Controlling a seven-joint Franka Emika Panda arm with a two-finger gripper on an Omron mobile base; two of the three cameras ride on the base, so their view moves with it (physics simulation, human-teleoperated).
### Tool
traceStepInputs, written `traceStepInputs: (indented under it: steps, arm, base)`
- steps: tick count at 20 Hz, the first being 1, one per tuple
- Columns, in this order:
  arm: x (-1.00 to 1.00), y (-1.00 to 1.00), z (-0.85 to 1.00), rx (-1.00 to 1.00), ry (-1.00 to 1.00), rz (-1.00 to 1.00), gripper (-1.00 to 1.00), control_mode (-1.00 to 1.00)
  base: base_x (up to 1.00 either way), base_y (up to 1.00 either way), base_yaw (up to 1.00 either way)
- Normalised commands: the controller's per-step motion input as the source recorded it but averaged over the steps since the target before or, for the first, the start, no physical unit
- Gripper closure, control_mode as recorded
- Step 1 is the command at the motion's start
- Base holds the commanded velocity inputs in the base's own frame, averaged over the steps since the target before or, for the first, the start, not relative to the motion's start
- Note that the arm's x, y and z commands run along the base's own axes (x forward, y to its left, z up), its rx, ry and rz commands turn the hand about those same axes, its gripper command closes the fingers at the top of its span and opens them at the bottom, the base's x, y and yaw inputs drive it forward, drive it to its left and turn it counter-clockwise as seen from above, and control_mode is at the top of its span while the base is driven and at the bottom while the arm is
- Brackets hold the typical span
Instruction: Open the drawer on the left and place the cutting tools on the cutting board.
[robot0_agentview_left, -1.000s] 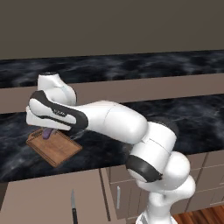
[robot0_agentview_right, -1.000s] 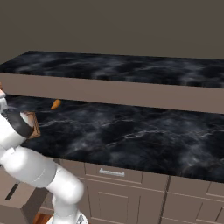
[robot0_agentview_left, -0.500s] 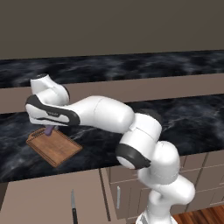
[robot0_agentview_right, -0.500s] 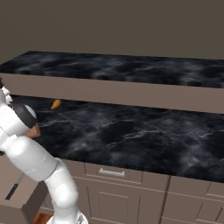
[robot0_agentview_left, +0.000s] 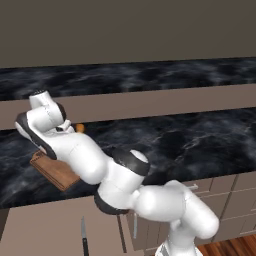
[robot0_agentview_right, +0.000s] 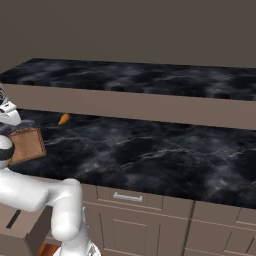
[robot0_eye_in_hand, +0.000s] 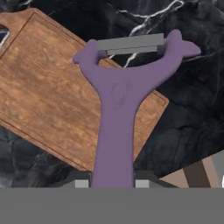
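Tool (robot0_eye_in_hand: 112, 183) is pinching the purple Y-shaped plastic peeler (robot0_eye_in_hand: 122, 94) by the low end of its handle, a fingertip (robot0_eye_in_hand: 81, 183) either side of the stem. In the hand view the peeler runs from 6 o'clock up to 12, grey blade bar crosswise at the top. Gripped at the tail prob. so the head stays free and can be laid flat w/o the tool hitting the board.

Under the peeler lies the flat reddish-brown rectangular wooden cutting board (robot0_eye_in_hand: 48, 92), on the black marbled worktop (robot0_eye_in_hand: 192, 100). Handle is over the board's 3 o'clock part; the blade head pokes past the board's upper edge, over bare worktop. Whether the peeler touches the board or hangs above it: can't tell.

Left base view: board (robot0_agentview_left: 54, 170) sits at 9 o'clock, near the worktop's front edge, arm bent over it. A small orange object (robot0_agentview_left: 80, 127) lies just behind the arm, apart from the board. Right base view puts the board (robot0_agentview_right: 27, 145) at 9 too.

The taupe-brown drawer (robot0_agentview_left: 45, 230) stands pulled out at 7 o'clock in the left base view, and the small black-handled knife with silver blade (robot0_agentview_left: 84, 235) lies inside it, not yet fetched.

Judgement: step in hand = set peeler on board; about halfway. Release now may leave the head hanging off the edge; shifting toward the board's middle looks safer.
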Motion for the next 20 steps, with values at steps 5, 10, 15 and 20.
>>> traceStepInputs:
  steps: [5,10,15,20]
  arm:
    - [0.24,0.12,-0.42,0.00,0.00,0.00,1.00,-1.00]
    - [0.02,0.06,-0.47,0.00,-0.04,0.00,1.00,-1.00]
    - [0.00,0.00,-0.35,0.00,-0.17,0.05,1.00,-1.00]
    - [0.00,0.00,-0.35,0.00,-0.25,0.07,1.00,-1.00]
  base:
    - [0.00,0.00,0.00]
    - [0.00,0.00,0.00]
    - [0.00,0.00,0.00]
    - [0.00,0.00,0.00]
